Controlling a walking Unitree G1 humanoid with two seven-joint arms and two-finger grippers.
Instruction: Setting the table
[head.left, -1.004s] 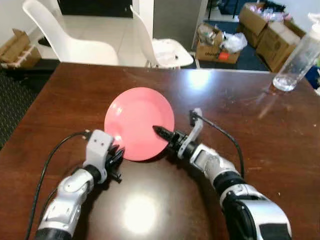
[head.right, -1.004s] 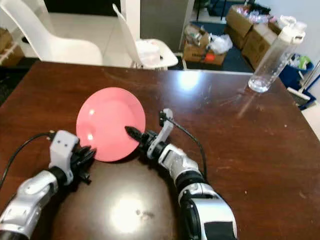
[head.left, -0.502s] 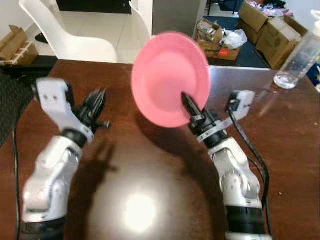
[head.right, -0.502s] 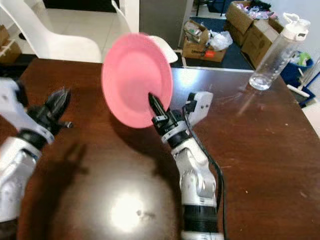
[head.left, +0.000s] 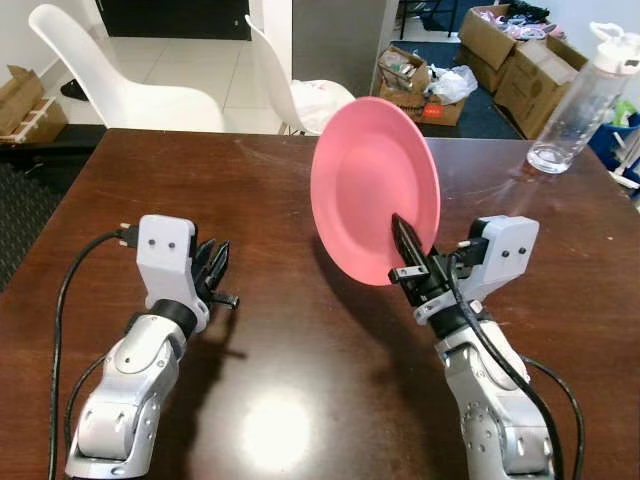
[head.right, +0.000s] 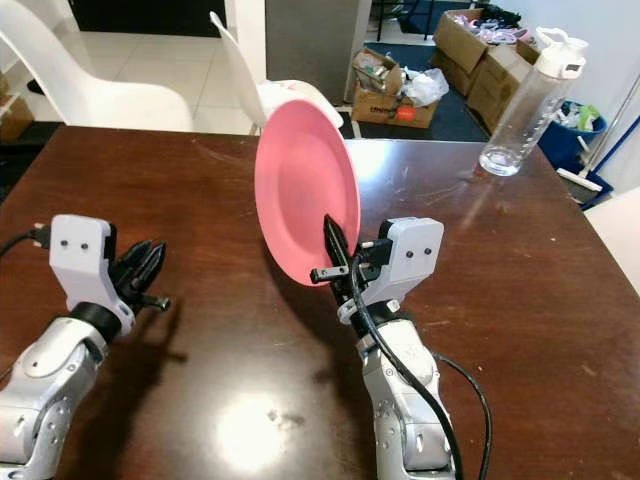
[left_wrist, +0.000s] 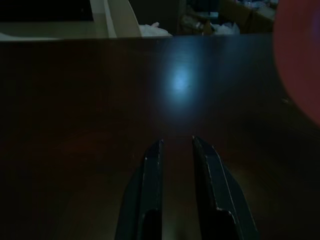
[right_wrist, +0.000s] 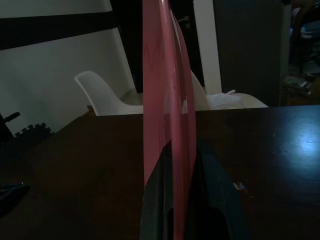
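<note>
A: Where is the pink plate being held?

B: Upright above the brown table, its lower rim being clamped between the right gripper fingers.

A: And the left gripper?

B: Fingers slightly parted, seemingly nothing between them; the wrist view is dim.

The pink plate is smooth matt plastic; the table is dark polished wood with glossy reflections.
</note>
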